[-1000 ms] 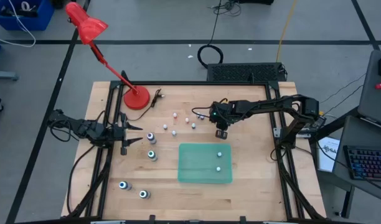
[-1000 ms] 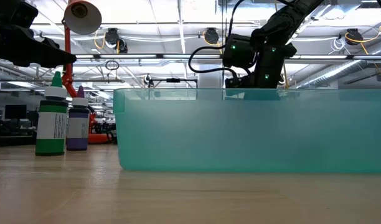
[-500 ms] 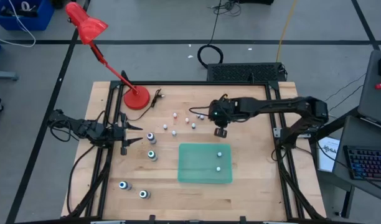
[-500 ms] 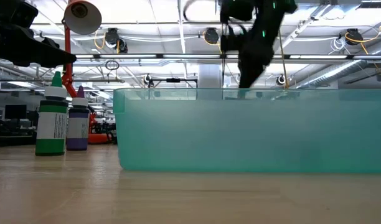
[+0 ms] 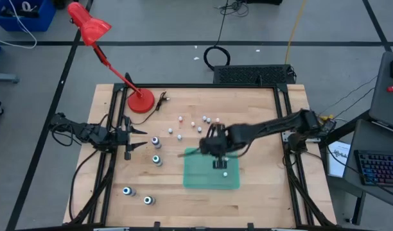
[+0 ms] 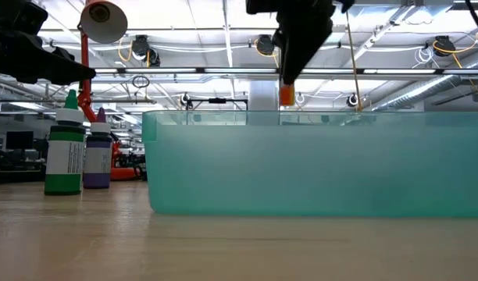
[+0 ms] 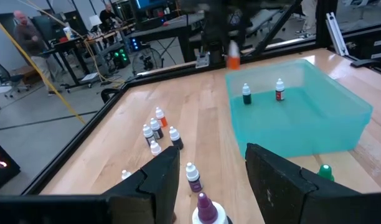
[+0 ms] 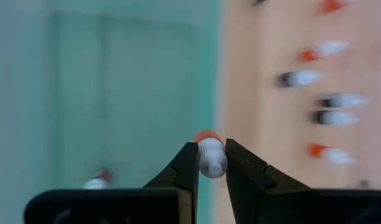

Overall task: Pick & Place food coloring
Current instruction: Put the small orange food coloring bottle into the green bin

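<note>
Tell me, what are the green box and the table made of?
The green box looks like frosted, see-through plastic: light shows dimly through its wall. The table looks like pale wood with a smooth finish, since you can see plank lines and grain.

Bright, even overhead light, ceiling lamps (image 6: pixel 141 45) glowing up at twelve o'clock in the low view. Right arm (image 5: pixel 261 130) smears with motion blur across the high view. Bottles (image 8: pixel 327 99) streak at three o'clock in the right wrist view. Shadows soft, faint.
</note>
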`<state>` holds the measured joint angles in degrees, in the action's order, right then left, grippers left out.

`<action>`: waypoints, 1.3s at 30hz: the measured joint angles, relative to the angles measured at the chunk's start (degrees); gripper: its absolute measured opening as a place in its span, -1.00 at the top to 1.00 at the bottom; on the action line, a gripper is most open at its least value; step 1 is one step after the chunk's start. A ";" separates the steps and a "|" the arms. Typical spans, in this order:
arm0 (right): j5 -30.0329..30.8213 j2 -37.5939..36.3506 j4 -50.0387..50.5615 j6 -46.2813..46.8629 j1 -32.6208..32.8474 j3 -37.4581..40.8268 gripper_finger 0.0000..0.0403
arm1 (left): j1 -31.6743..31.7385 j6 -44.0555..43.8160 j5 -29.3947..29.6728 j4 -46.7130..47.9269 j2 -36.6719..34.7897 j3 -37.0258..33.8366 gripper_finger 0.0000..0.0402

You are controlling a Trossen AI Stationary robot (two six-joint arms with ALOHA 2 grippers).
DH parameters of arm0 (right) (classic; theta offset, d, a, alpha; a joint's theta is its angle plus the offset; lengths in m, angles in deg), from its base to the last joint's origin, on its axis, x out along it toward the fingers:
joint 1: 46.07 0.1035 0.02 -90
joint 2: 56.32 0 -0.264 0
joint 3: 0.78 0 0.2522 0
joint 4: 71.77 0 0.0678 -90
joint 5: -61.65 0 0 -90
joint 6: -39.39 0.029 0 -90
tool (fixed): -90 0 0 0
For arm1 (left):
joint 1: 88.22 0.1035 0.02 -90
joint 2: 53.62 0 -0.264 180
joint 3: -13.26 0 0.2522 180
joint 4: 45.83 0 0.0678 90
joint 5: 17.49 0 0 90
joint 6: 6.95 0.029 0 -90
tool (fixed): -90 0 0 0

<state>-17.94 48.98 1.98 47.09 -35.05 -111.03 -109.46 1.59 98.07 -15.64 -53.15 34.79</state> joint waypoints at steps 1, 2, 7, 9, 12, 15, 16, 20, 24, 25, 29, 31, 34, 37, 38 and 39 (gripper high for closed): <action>-1.32 1.03 -0.12 0.64 0.66 0.00 0.79 | -0.02 0.00 0.00 -0.01 0.00 0.00 0.07; -2.68 2.14 -0.45 1.12 1.29 0.00 0.79 | -0.01 -0.01 0.00 0.01 0.02 0.00 0.07; -6.21 6.74 -1.48 1.75 3.41 0.02 0.79 | 0.01 0.00 0.00 0.00 0.02 0.00 0.07; -6.21 7.99 -1.61 1.77 3.78 0.26 0.79 | -0.02 -0.01 0.00 -0.01 0.01 0.00 0.07; -6.25 8.34 -3.23 2.15 3.89 2.70 0.79 | 0.00 -0.01 0.00 -0.01 0.02 0.00 0.07; -7.19 7.08 -6.39 3.33 3.87 6.78 0.79 | -0.01 0.00 0.00 -0.01 0.02 0.00 0.07; -7.69 6.36 -7.96 3.76 3.87 8.39 0.79 | -0.01 -0.01 0.00 -0.01 0.00 0.00 0.07; -7.69 3.58 -13.10 5.32 3.72 13.77 0.79 | 0.01 -0.01 0.00 -0.13 0.01 0.00 0.07; -7.45 1.04 -16.04 6.65 3.50 17.95 0.79 | 0.01 -0.01 0.00 -0.09 0.01 0.00 0.07; -7.45 0.53 -16.48 6.67 3.34 19.14 0.79 | 0.00 0.01 0.00 -0.09 0.02 0.00 0.07; -7.55 -0.72 -19.99 8.26 2.55 23.65 0.79 | 0.01 0.01 0.00 -0.07 0.02 0.00 0.07; -7.68 -0.85 -22.91 8.57 2.43 25.29 0.79 | 0.00 -0.01 0.00 -0.07 0.00 0.00 0.07; -8.03 -0.89 -24.46 8.03 2.45 25.83 0.79 | -0.01 -0.01 0.00 -0.05 0.02 0.00 0.07; -8.98 -0.84 -25.75 7.75 2.47 25.88 0.79 | -0.01 0.00 0.00 -0.05 0.02 0.00 0.07; -9.05 -0.88 -25.77 7.74 2.47 25.88 0.79 | 0.01 -0.01 0.00 -0.03 0.02 0.00 0.07; -9.05 -0.94 -25.69 7.77 2.47 25.88 0.78 | -0.01 0.00 0.00 -0.03 0.02 0.00 0.07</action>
<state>-26.99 48.05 -23.72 54.86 -32.58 -85.15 -109.48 1.59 98.07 -15.67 -53.13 34.79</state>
